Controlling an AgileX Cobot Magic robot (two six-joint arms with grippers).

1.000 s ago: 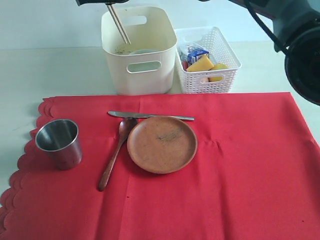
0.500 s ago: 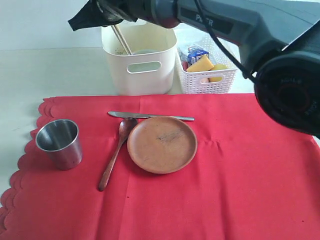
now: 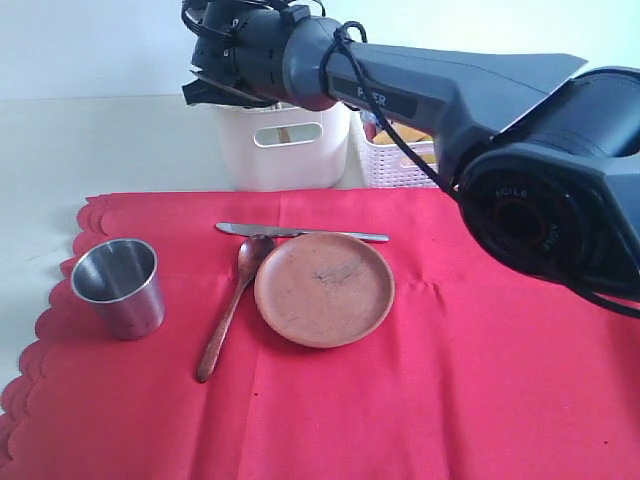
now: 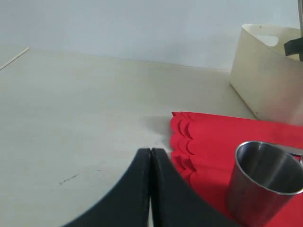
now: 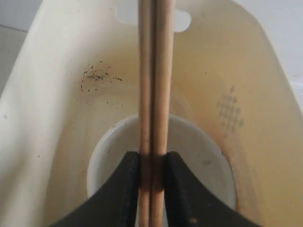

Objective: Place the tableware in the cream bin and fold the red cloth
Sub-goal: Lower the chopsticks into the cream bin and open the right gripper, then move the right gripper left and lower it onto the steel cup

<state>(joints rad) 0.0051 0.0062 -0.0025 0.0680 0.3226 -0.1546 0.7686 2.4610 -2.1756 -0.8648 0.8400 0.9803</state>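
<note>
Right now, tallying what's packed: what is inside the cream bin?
A white bowl sits in the cream bin; the right gripper holds a pair of wooden chopsticks over it. Anything under the bowl is hidden.

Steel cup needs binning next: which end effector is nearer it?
Left. The left end effector is shut just beside the round steel cup; the right end effector is over the tall cream plastic bin, gripping wooden chopsticks.
</note>
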